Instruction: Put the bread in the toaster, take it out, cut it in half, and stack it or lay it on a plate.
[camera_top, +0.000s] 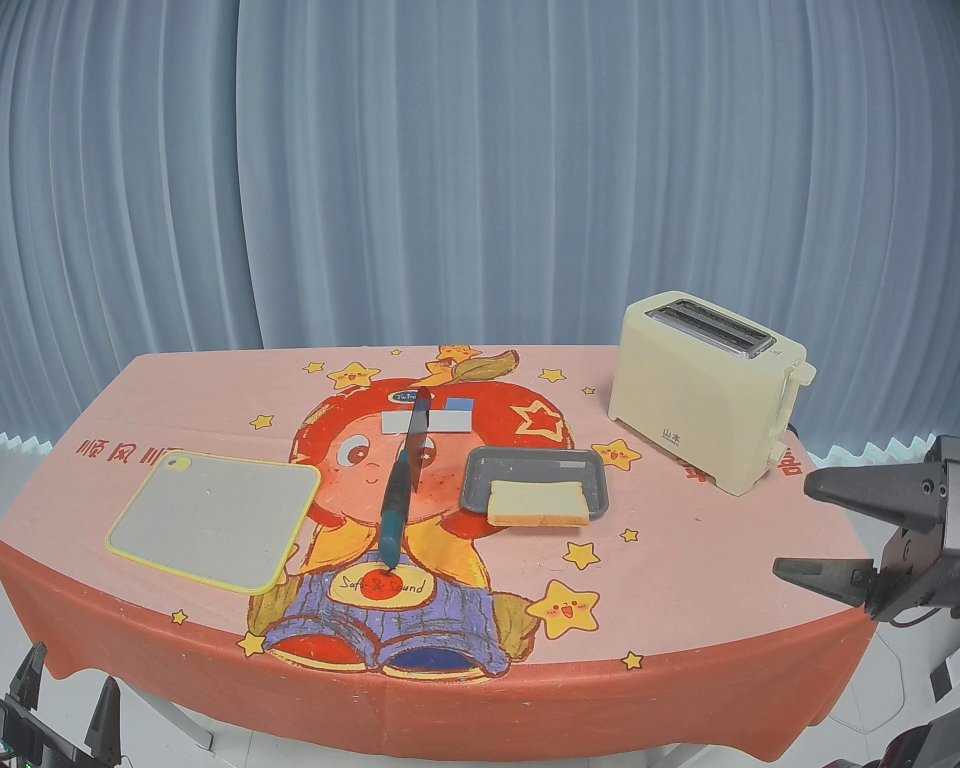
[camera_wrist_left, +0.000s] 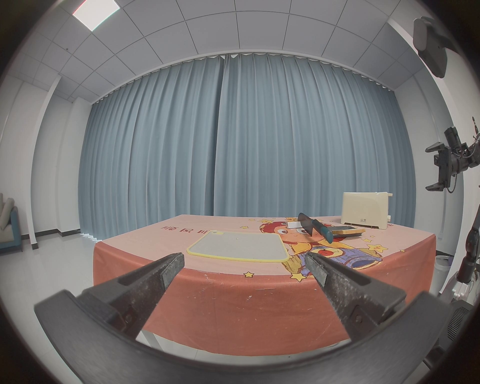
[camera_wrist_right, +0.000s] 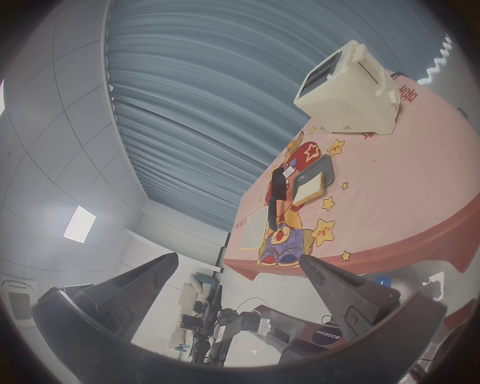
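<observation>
Right gripper (camera_top: 790, 528), wide open and empty like the left gripper (camera_wrist_left: 244, 258), hangs in front of the toaster (camera_top: 708, 388); bread (camera_top: 538, 503), flat on the grey tray (camera_top: 478, 472) beside the toaster, may crumple or slip if pinched shallowly.

I have my left gripper (camera_top: 66, 690) low at the left, jaws spread wide and empty. My right gripper (camera_top: 796, 528) sits higher at the right, jaws apart, empty, pointing inward.

Glossy cream plastic toaster (camera_top: 706, 387) stands on matt printed cloth tablecloth (camera_top: 700, 560).
</observation>
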